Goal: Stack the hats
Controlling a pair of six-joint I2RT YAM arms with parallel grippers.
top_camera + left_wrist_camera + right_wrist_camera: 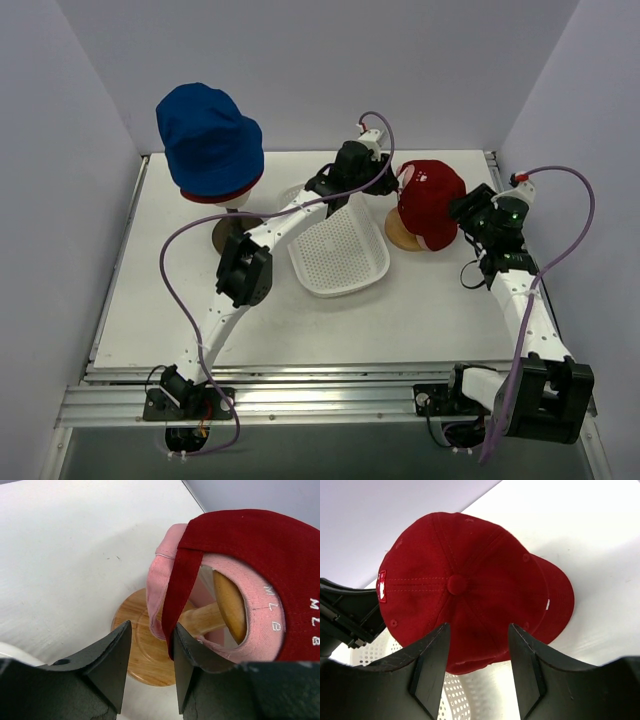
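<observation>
At 2 o'clock on the surface (180, 300), red peaked cap (432, 200) tops pink peaked cap (160, 580) on wooden stand (145, 655), strap end toward 10, peak toward 4. L tool (151, 630), jaws parted, has rear strap in its gap, unpinched. R tool (479, 630), released, hovers over crown. L looks better placed to lift.

I see the blue fabric bucket hat (208, 135) over the dark red bucket hat (212, 197), back left. The red peaked cap (430, 200) covers the pink peaked cap (161, 575), right.
</observation>
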